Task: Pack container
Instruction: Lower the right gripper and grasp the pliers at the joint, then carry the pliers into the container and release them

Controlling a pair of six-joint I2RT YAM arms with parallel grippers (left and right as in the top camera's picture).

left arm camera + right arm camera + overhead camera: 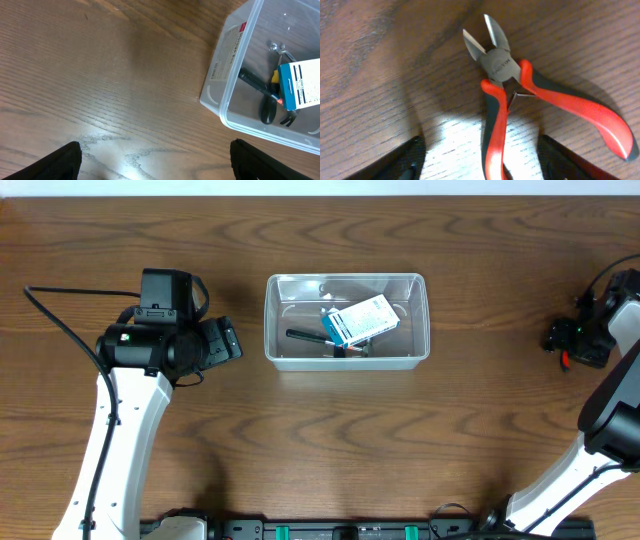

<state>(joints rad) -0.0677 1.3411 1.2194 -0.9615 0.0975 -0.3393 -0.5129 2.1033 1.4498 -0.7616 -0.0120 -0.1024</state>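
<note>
The clear plastic container [272, 320] stands at the table's middle. Inside it lie a blue and white box [362, 319] and a black-handled tool [305, 336]. My left gripper [228, 340] is open just left of the container, over bare wood; in the left wrist view the container [227, 80] is at the upper right of my left gripper [155, 162]. At the far right, my right gripper [560, 345] is down over red-handled cutting pliers [500, 65]. Its fingers stand apart, with one red handle between them and neither finger touching it.
A black cable [60, 320] loops over the table left of the left arm. The table's far edge runs along the top of the overhead view.
</note>
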